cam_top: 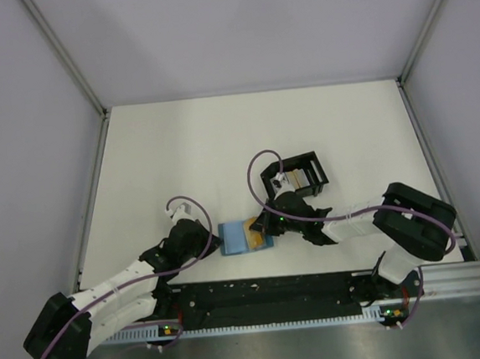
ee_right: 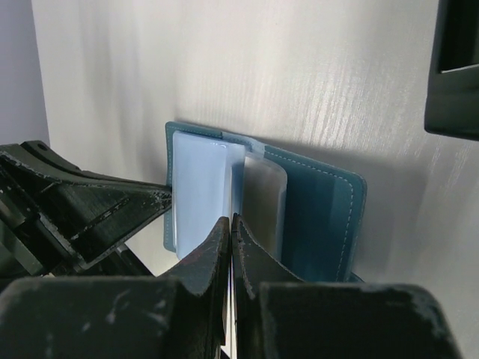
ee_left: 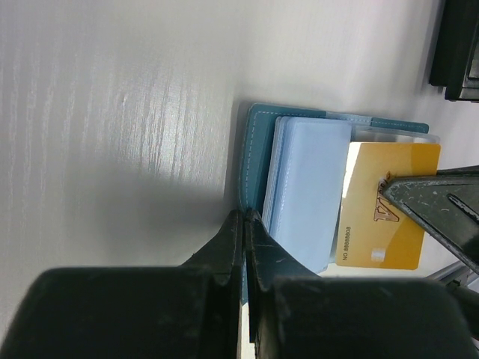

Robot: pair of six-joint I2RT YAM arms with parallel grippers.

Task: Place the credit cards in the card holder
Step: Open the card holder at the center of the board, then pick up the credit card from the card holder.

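Observation:
The teal-blue card holder [cam_top: 231,237] lies open on the table, its clear sleeves [ee_left: 307,187] fanned out. My left gripper [cam_top: 218,241] is shut on the edge of its teal cover [ee_left: 258,149]. My right gripper [cam_top: 265,228] is shut on an orange-yellow card [cam_top: 254,233], holding it at the sleeves on the holder's right side. In the left wrist view the card [ee_left: 374,224] lies partly under a sleeve with a right finger [ee_left: 441,206] over it. In the right wrist view the card is edge-on between the jaws [ee_right: 230,218], in front of the holder [ee_right: 322,217].
A black open-topped tray [cam_top: 313,173] stands just behind the right gripper with more cards [cam_top: 294,177] in it. It shows at the top right of both wrist views [ee_left: 456,52] [ee_right: 456,90]. White walls and a metal frame surround the table.

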